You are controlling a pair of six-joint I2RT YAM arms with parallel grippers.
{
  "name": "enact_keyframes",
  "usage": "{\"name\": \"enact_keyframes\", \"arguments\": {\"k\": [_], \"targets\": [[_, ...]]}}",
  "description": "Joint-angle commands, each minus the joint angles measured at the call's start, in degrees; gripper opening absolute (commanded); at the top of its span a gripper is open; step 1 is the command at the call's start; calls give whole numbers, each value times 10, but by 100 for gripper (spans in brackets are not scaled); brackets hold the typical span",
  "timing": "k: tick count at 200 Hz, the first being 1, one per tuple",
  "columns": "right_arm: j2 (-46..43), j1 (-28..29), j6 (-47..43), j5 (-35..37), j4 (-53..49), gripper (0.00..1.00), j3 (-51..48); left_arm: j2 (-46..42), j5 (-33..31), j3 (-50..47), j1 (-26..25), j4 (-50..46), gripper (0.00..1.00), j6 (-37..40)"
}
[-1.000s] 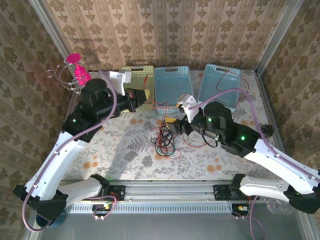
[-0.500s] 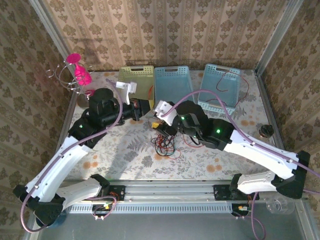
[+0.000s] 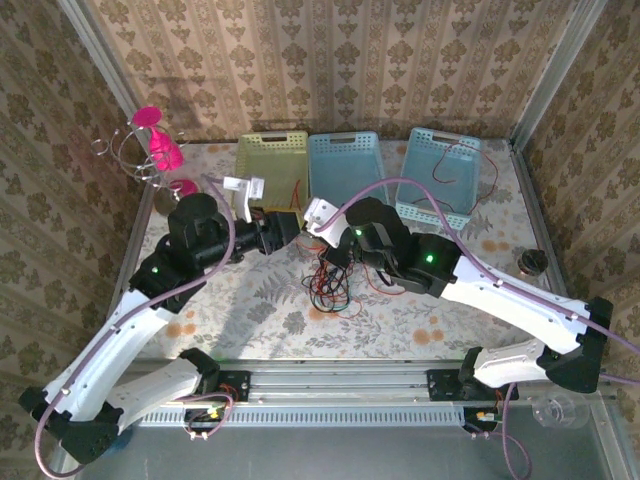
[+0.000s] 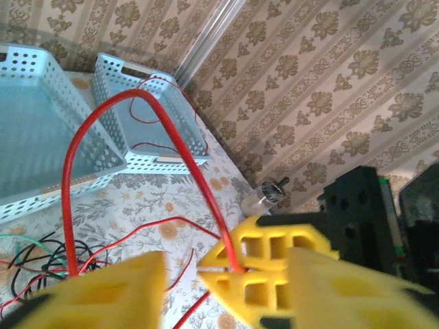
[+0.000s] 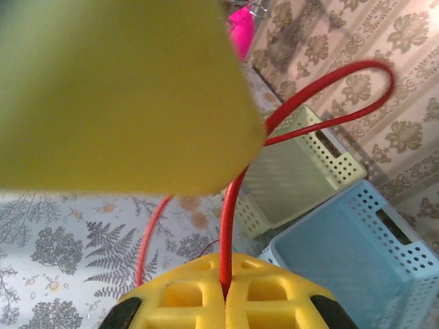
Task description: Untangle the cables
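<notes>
Right gripper (image 3: 336,258) was clamped on a thin red wire (image 5: 230,219), seemingly to draw it from the tangled red, black and teal cables (image 3: 328,288); your left gripper (image 4: 182,274) stood with jaws apart.

The left arm (image 3: 120,330) and right arm (image 3: 510,300) have white shells on the long links and black housings at the joints. Each shows a small green light (image 3: 432,258). Lilac cables (image 3: 400,187) run along them. Out at the hand, the fingers (image 5: 171,298) are yellow lattice plastic.

no legible text, labels, brands, numbers or signs on anything
</notes>
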Motion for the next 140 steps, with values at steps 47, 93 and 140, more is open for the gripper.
{"name": "enact_keyframes", "arguments": {"k": [47, 93, 140], "targets": [[-21, -97, 19, 112, 45, 0, 158, -178, -148, -192, 20, -5, 100, -48], [81, -255, 88, 118, -14, 0, 354, -281, -139, -314, 37, -23, 100, -107], [190, -389, 182, 87, -75, 0, 485, -331, -125, -358, 37, -47, 100, -138]]}}
